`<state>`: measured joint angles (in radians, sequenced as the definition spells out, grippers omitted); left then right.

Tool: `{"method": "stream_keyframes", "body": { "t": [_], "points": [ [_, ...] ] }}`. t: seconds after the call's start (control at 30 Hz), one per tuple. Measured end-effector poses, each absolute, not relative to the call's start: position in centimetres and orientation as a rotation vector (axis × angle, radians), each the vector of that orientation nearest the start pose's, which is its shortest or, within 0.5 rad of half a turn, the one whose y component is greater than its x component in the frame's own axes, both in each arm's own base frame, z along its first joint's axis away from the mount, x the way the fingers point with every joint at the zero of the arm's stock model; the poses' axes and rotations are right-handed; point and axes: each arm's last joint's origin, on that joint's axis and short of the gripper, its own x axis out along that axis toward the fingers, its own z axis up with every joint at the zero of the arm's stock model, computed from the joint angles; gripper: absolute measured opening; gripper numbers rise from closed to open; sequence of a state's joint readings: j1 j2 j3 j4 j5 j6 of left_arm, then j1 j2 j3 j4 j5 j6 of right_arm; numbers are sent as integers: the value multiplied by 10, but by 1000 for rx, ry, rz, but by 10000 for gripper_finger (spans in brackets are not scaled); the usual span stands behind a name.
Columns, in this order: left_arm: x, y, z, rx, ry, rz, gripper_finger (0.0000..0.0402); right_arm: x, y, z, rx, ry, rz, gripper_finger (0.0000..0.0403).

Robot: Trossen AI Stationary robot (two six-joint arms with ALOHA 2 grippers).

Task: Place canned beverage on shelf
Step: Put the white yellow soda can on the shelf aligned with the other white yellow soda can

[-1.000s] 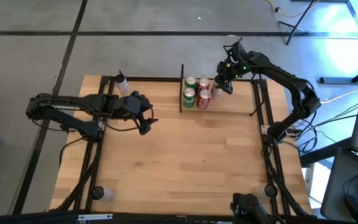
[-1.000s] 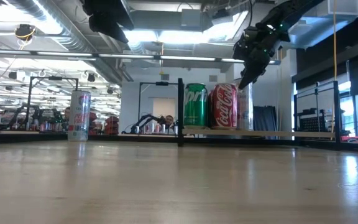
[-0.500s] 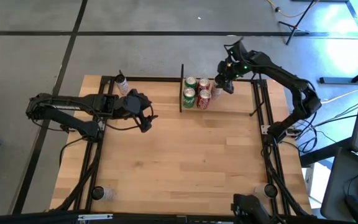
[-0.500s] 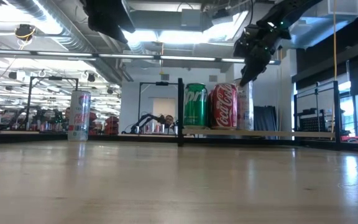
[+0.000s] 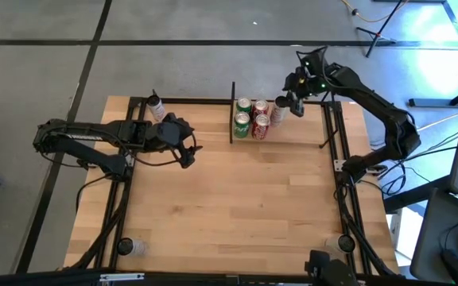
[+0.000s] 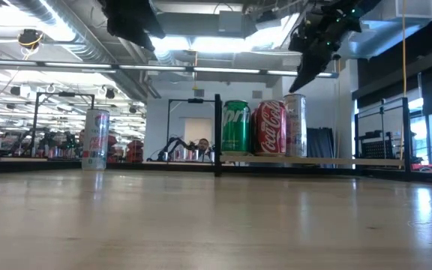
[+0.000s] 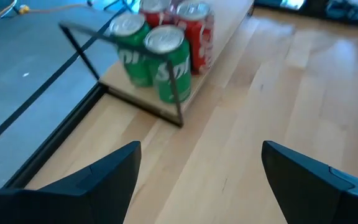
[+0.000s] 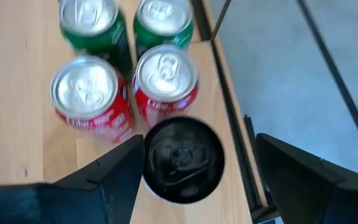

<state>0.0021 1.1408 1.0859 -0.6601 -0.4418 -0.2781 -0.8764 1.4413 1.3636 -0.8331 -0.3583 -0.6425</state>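
The shelf (image 5: 293,127) is a pale board framed by thin black rods at the table's far right. On it stand two green cans (image 8: 126,25), two red cans (image 8: 129,87) and a slim dark-topped can (image 8: 182,158), all upright on their bases. My right gripper (image 8: 194,162) hangs open above the slim can, one finger to either side and clear of it; the low view (image 6: 300,84) shows its tips just over the can's top (image 6: 295,97). My left gripper (image 5: 188,156) is open and empty, held above the table's left middle.
A slim white and pink can (image 5: 157,107) stands upright at the table's far left, also in the low view (image 6: 96,139). Small round pieces sit at the near corners (image 5: 130,247) (image 5: 344,242). Bare wood lies in the table's middle and near half.
My right gripper has gone up and a little toward the table's far right, off the slim can. The can stays upright on the shelf beside the red cans.
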Motion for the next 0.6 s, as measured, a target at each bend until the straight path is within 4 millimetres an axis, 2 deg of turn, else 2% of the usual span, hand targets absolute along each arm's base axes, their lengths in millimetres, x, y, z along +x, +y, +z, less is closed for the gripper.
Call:
{"method": "stream_keyframes", "body": {
  "t": [0.17,0.33,0.6],
  "points": [
    [233,11,333,-156,581,451,321,189,-211,348,-46,772,-272,293],
    [233,9,335,-238,566,395,321,182,-197,364,32,646,-204,293],
    [234,-6,336,-338,557,283,321,198,-155,385,-12,519,-19,293]
  ]
}}
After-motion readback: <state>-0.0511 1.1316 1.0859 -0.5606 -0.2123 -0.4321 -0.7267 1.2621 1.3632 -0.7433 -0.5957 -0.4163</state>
